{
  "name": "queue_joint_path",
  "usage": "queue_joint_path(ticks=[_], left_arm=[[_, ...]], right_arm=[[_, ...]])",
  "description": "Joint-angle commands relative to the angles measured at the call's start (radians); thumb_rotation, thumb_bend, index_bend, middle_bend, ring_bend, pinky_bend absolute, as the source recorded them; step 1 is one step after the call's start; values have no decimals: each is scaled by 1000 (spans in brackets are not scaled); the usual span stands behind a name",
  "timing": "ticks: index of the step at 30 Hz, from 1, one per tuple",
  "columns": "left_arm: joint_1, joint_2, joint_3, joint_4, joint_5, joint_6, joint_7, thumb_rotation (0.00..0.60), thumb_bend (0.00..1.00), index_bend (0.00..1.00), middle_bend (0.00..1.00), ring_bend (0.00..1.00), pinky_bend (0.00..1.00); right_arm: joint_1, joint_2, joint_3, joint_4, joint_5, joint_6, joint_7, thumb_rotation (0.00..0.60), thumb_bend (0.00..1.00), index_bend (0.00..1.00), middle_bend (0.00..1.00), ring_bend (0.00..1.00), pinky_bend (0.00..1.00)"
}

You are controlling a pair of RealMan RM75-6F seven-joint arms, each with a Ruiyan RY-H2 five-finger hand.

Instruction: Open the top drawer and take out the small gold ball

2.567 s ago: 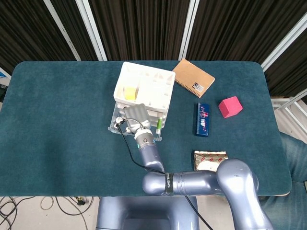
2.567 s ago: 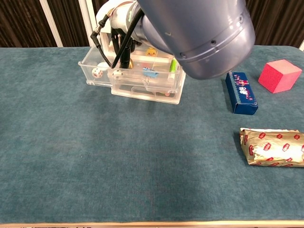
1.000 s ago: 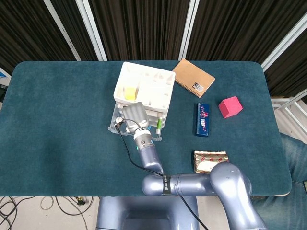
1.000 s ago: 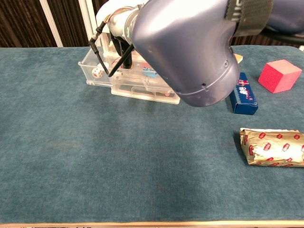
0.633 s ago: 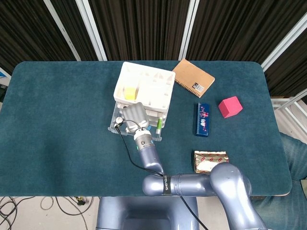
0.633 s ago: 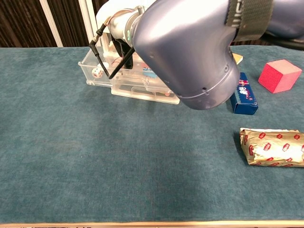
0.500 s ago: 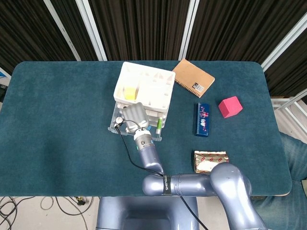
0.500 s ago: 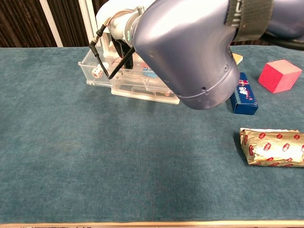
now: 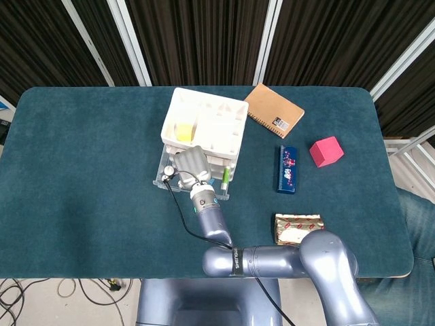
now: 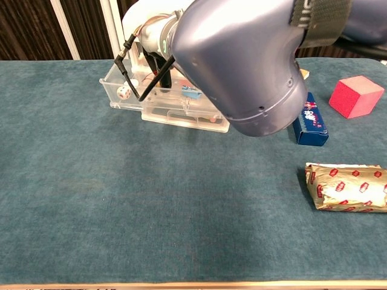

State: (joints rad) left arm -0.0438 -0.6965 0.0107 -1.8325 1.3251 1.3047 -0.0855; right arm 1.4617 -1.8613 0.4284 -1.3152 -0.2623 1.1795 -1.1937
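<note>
A white drawer unit (image 9: 204,125) stands at the middle of the table, and its clear top drawer (image 9: 165,178) is pulled out toward me. My right hand (image 9: 192,165) reaches down into that drawer from above, and its back hides its fingers. No small gold ball shows in either view. In the chest view my right forearm (image 10: 242,60) covers only the right part of the drawer (image 10: 157,110); a white die (image 10: 124,92) lies in its left end. Whether the hand holds anything cannot be told. My left hand is out of both views.
Right of the unit lie a brown notebook (image 9: 274,110), a blue box (image 9: 287,169) and a pink cube (image 9: 325,151). A gold-wrapped packet (image 9: 297,226) lies near the front edge. A green item (image 9: 223,178) sits at the drawer's right end.
My right hand has shifted only slightly over the open drawer. The forearm now covers more of the drawer in the chest view.
</note>
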Motion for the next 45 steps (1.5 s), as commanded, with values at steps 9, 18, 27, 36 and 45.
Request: queue_joint_path(ticks=[9, 18, 27, 36, 45], left_arm=[[0, 1, 0, 0, 0, 0, -1, 600, 238, 132, 0, 0, 0], [0, 2, 1, 1, -1, -1, -3, 600, 238, 132, 0, 0, 8], [0, 2, 1, 1, -1, -1, -2, 600, 238, 132, 0, 0, 24], [0, 1, 0, 1, -2, 2, -2, 600, 238, 132, 0, 0, 25], [0, 2, 1, 2, -2, -1, -3, 600, 239, 133, 0, 0, 25]], right_arm=[[-2, -1, 4, -1, 3, -3, -13, 600, 327, 435, 1000, 1000, 1000], [-1, -5, 10, 8, 4, -12, -16, 600, 316, 437, 1000, 1000, 1000], [0, -9, 12, 17, 1, -15, -19, 600, 316, 460, 1000, 1000, 1000], [1, -17, 12, 31, -2, -20, -21, 600, 317, 485, 1000, 1000, 1000], [3, -26, 14, 42, -13, -21, -19, 600, 317, 495, 1000, 1000, 1000]])
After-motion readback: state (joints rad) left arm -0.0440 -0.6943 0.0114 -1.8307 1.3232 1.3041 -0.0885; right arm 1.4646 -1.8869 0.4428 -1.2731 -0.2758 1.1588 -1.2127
